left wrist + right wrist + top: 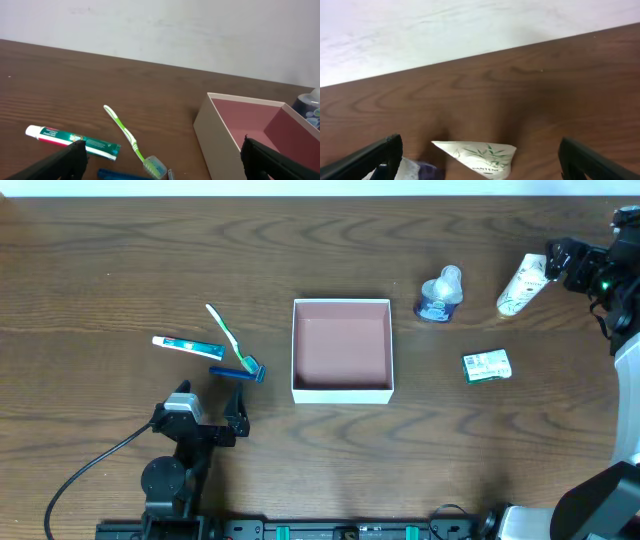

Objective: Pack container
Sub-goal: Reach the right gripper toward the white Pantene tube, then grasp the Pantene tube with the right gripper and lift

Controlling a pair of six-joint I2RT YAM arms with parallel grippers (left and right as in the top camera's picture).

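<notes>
The container (341,389), a square white-walled box with a reddish-brown floor, sits empty at the table's middle; its back corners show in the left wrist view (220,135). Left of it lie a toothpaste tube (187,346) (72,138), a green toothbrush (228,335) (125,131) and a blue razor (237,373) (125,174). My left gripper (211,397) (164,165) is open and empty, just in front of these. My right gripper (557,266) (480,172) is open at the far right, at the end of a white Pantene tube (522,285) (477,154).
A blue and white bottle (440,295) (307,106) stands right of the container's back corner. A small green and white packet (487,366) lies further right. The table's back edge meets a white wall.
</notes>
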